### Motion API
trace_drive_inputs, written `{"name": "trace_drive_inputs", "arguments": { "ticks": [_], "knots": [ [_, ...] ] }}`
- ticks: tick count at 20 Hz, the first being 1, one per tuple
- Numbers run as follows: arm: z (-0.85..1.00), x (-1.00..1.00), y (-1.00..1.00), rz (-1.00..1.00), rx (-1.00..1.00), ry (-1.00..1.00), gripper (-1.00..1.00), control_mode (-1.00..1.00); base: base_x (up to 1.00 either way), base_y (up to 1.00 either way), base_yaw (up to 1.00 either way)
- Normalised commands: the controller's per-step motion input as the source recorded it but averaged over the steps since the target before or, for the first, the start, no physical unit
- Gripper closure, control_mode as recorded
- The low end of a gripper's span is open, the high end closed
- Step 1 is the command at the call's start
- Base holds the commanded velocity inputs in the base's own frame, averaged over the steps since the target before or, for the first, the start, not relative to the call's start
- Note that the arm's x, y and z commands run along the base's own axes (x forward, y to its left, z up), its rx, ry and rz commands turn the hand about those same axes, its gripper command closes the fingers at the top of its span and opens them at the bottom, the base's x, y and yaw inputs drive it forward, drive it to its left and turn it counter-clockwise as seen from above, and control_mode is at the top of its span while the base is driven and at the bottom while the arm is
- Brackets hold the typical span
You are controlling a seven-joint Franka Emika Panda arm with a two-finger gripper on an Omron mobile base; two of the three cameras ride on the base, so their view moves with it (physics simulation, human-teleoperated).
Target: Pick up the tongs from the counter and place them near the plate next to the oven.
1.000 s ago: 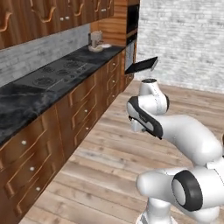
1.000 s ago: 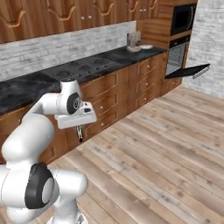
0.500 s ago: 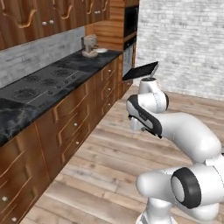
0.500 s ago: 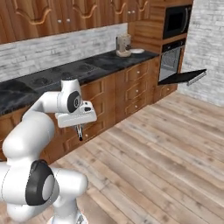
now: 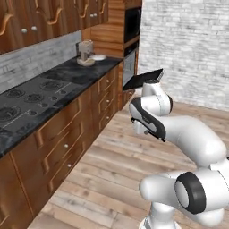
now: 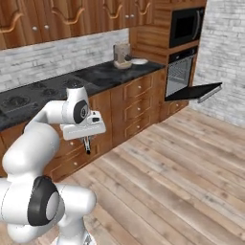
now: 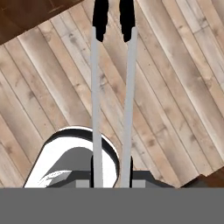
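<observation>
Silver and black tongs [image 7: 112,87]: clamped in the gripper [image 7: 111,168], two thin arms running out over the wooden floor [image 7: 175,87], black tips apart.
Gripper: pointing down beside the cabinet fronts [image 6: 139,107], jaws narrow on the tongs' base; tongs [image 6: 87,145] hang below the hand.
Counter [image 5: 53,87]: black marble, stovetop [image 5: 27,96] at the near end.
Plate [image 6: 139,61]: far end of counter, just beside the coffee machine [image 6: 122,56], near the oven [image 6: 180,69].
Oven door [image 6: 194,91]: dropped open.
</observation>
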Motion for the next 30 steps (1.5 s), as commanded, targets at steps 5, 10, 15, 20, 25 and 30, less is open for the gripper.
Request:
{"name": "trace_drive_inputs", "arguments": {
  "ticks": [5,10,15,20,25,30],
  "knots": [
    [0.00,0.00,0.00,0.00,0.00,0.00,1.00,1.00,0.94,-0.06,0.01],
    [0.00,0.00,0.00,0.00,0.00,0.00,1.00,1.00,0.94,0.00,0.00],
    [0.00,0.00,0.00,0.00,0.00,0.00,1.00,1.00,0.94,0.00,0.00],
    [0.00,0.00,0.00,0.00,0.00,0.00,1.00,1.00,0.94,0.00,0.00],
    [0.00,0.00,0.00,0.00,0.00,0.00,1.00,1.00,0.94,0.00,0.00],
    [0.00,0.00,0.00,0.00,0.00,0.00,1.00,1.00,0.94,0.00,0.00]
  ]
}}
